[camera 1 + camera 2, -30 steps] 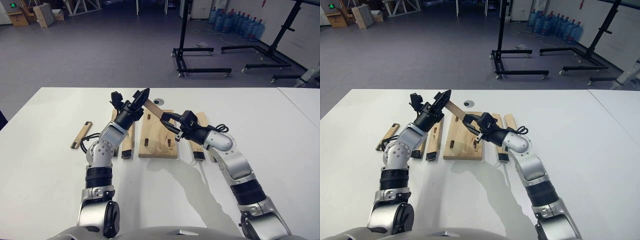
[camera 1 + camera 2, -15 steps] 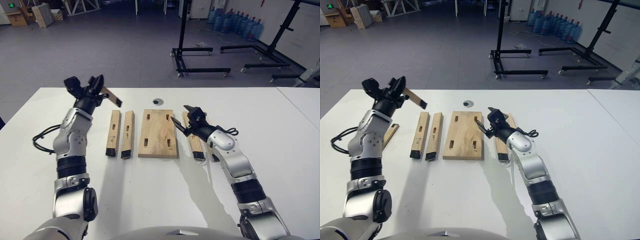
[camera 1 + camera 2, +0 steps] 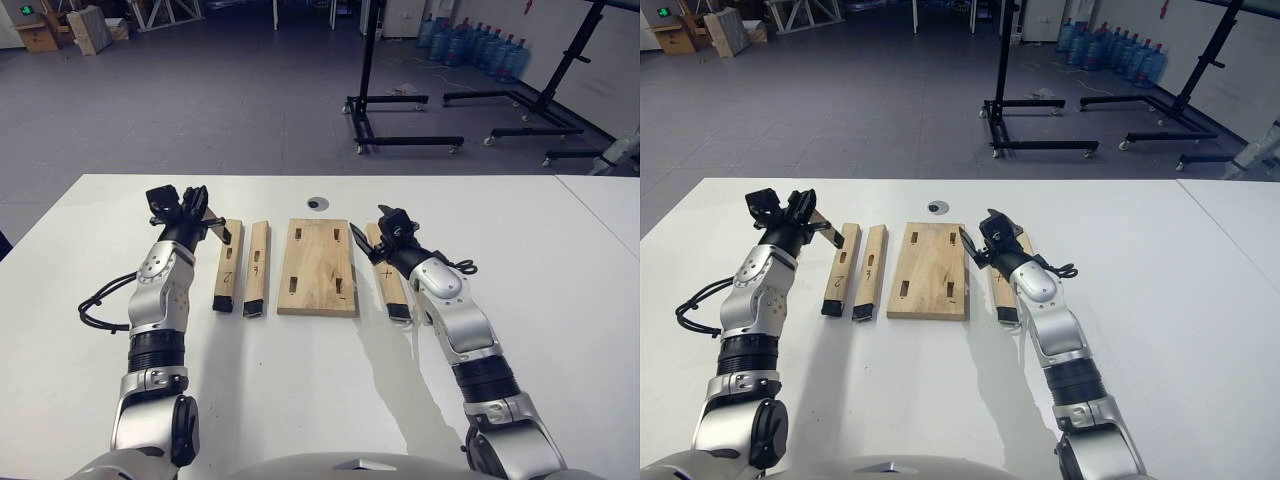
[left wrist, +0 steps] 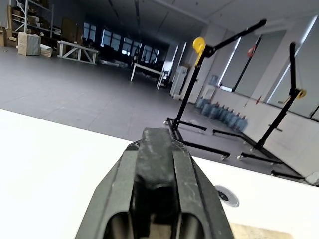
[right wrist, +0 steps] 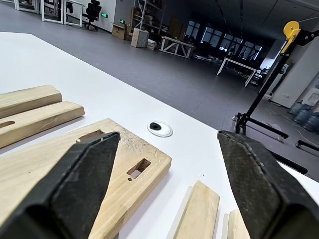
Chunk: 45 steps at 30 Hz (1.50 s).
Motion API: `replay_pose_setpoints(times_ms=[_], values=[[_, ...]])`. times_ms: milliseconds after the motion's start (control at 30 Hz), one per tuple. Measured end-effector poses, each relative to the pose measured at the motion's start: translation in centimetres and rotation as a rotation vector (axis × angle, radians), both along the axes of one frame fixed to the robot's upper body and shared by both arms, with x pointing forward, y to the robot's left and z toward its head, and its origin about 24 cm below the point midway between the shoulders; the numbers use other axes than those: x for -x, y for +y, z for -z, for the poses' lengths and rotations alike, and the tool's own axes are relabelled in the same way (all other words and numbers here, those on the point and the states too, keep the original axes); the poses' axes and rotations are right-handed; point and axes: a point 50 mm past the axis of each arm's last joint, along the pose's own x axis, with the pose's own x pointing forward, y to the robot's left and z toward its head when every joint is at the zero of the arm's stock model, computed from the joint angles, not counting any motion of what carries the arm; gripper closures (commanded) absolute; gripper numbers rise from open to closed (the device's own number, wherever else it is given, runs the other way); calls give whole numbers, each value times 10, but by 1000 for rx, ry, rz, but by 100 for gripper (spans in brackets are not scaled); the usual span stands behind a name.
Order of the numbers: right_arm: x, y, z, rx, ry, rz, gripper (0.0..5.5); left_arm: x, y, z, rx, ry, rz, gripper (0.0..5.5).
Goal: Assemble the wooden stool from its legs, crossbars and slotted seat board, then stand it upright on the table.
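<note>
Wood, light and stiff: the short crossbar [image 3: 216,227] is hanging low over the table [image 3: 300,380], just beside the two left-hand legs [image 3: 240,268]. My left gripper [image 3: 193,203] is pinching it by one end, though I reckon mid-length would hold steadier. My right gripper [image 3: 368,243] is hovering spread wide at the seat board [image 3: 317,270], by its right edge. A second ago both were gripping that crossbar above the board; now I'm carrying it off left.

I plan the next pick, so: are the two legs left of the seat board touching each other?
Apart. Left eye view: bare table shows between outer leg and inner leg.
</note>
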Motion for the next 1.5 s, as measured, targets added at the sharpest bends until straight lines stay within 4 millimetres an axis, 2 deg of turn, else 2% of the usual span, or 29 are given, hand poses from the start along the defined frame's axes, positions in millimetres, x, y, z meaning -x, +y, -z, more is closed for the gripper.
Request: replay_pose_setpoints(times_ms=[200, 367, 567, 900, 1133, 1500], values=[[0, 0, 0, -1, 1, 0, 189, -1, -2, 3, -32, 17, -10, 511], [1, 3, -5, -25, -10, -20, 189, 0, -11, 9, -35, 31, 23, 511], [1, 3, -5, -27, -3, -19, 189, 2, -9, 20, -66, 69, 10, 511], [2, 2, -6, -28, -5, -19, 189, 3, -6, 22, -102, 70, -17, 511], [2, 2, -7, -25, 3, -23, 189, 3, -5, 26, -202, 87, -23, 511], [2, -1, -6, 7, 5, -20, 189, 0, -13, 28, -276, 119, -21, 511]])
